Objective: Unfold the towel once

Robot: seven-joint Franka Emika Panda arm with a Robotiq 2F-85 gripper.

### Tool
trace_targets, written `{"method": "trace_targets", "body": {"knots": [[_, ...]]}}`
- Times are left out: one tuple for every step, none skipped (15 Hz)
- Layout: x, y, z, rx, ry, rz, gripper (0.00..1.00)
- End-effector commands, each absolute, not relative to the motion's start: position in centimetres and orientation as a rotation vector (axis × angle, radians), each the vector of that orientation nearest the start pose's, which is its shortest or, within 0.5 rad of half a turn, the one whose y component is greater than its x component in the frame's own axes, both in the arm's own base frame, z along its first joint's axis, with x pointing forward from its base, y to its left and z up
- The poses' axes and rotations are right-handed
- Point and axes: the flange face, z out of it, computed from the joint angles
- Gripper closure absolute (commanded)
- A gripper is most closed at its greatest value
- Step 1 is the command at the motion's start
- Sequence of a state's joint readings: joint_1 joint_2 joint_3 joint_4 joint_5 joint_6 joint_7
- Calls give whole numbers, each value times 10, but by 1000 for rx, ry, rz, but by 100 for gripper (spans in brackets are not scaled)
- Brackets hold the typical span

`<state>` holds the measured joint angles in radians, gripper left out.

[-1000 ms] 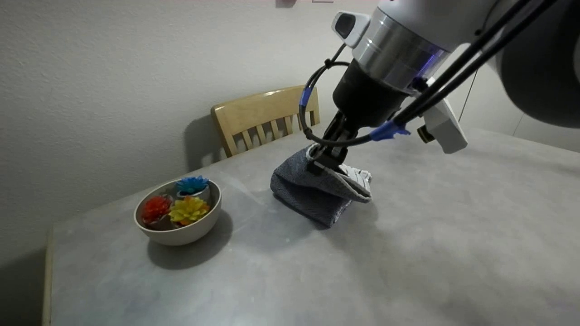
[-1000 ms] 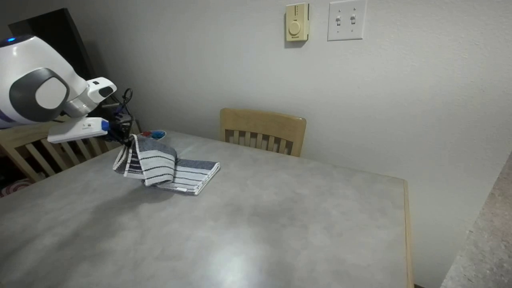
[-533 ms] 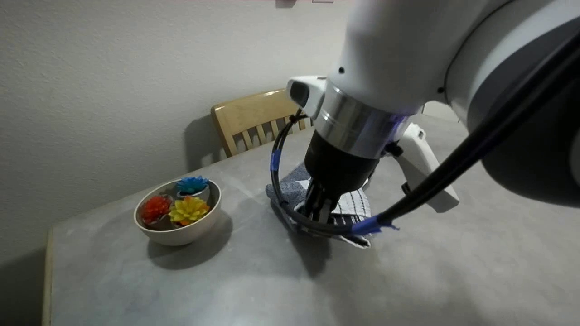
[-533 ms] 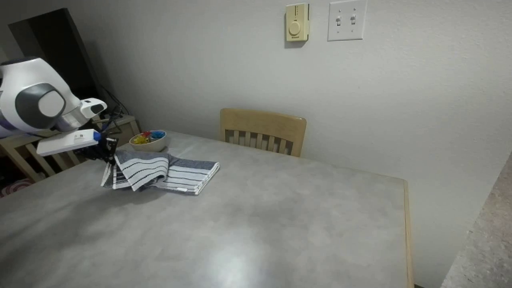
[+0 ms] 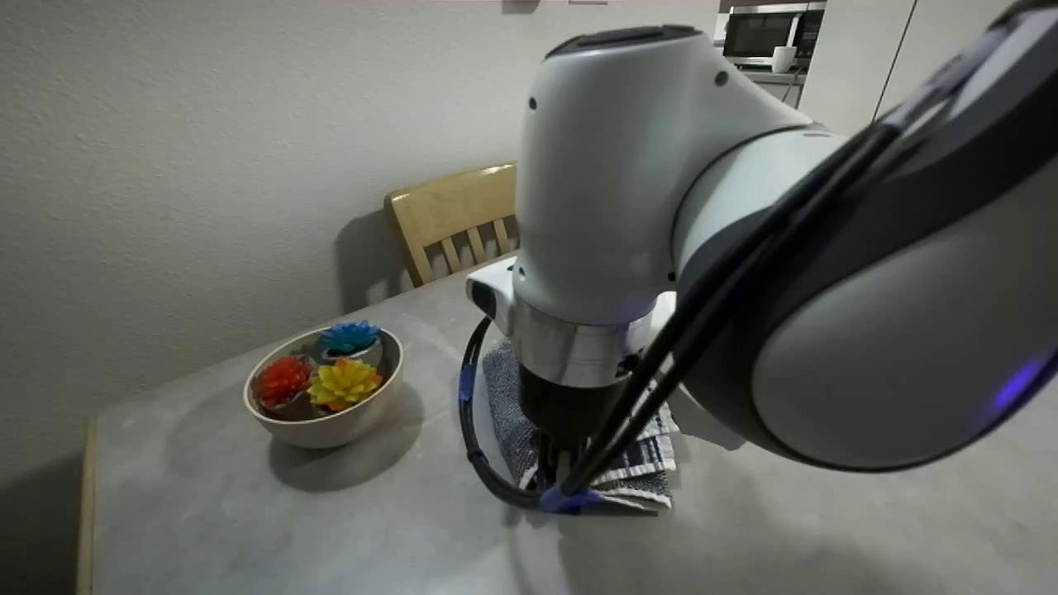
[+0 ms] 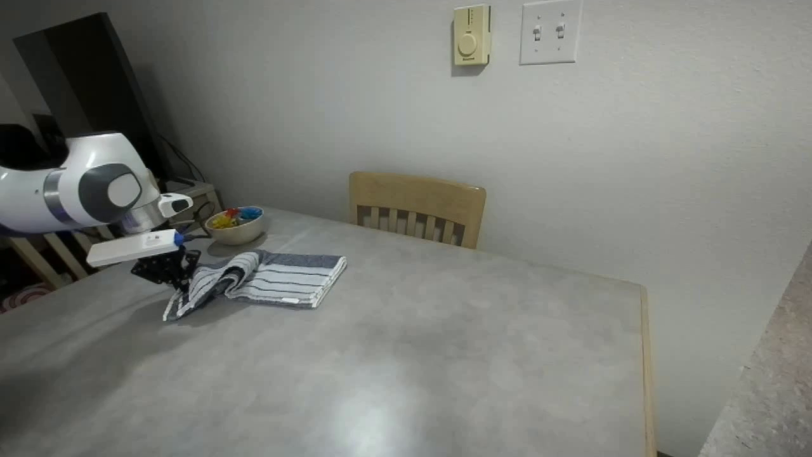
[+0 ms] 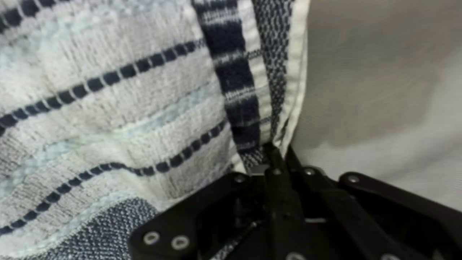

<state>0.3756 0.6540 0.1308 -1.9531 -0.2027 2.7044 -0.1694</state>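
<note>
Behind the scene stands a plain, light grey wall [image 6: 634, 158] of rough surface. Before it extends a wide tabletop [image 6: 457, 355], mottled grey, with an edge of pale wood. Over this tabletop reaches the white and dark grey robot arm [image 5: 616, 190]. Next in size comes a light brown wooden chair [image 6: 415, 190] with slatted back, which stands between the tabletop and the wall.

On the tabletop is a rectangular cloth towel [image 6: 292, 279], striped in white and dark blue-grey. 1 part lies flat and folded in layers; the other part makes a raised, curled fold and continues to the black jointed tool [image 7: 281, 150]. This tool is clenched and grasps the towel: in the wrist view its 2 fingers [image 7: 279, 180] stand close together upon the cream-coloured hem [image 7: 295, 72].

Near the towel, but apart from it, sits a round cream-coloured bowl [image 5: 331, 434], visible in both exterior views. On the wall is fixed a white rectangular switch plate [image 6: 549, 54], and beside it a narrower beige thermostat [image 6: 471, 44]. Smallest are 3 flower-shaped plants [image 5: 343, 384] inside the bowl: red, yellow and blue.
</note>
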Motion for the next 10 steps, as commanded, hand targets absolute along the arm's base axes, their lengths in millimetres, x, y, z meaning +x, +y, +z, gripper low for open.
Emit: {"method": "trace_targets", "body": {"knots": [[560,303,115,-2844,-1300,-47,99],[564,302,113,-2843,-1303,-24,99],[568,303,113,-2844,-1302,-7,99],[572,301,110,-2836,-1309,8,99],[574,303,110,-2820,-1319,30,99],[576,304,109,-2803,-1341,45,99],[576,306,110,-2781,-1372,56,99],[576,310,112,-2762,-1399,68,99],[576,311,113,-2742,-1428,72,99],[576,315,116,-2728,-1454,66,99]]}}
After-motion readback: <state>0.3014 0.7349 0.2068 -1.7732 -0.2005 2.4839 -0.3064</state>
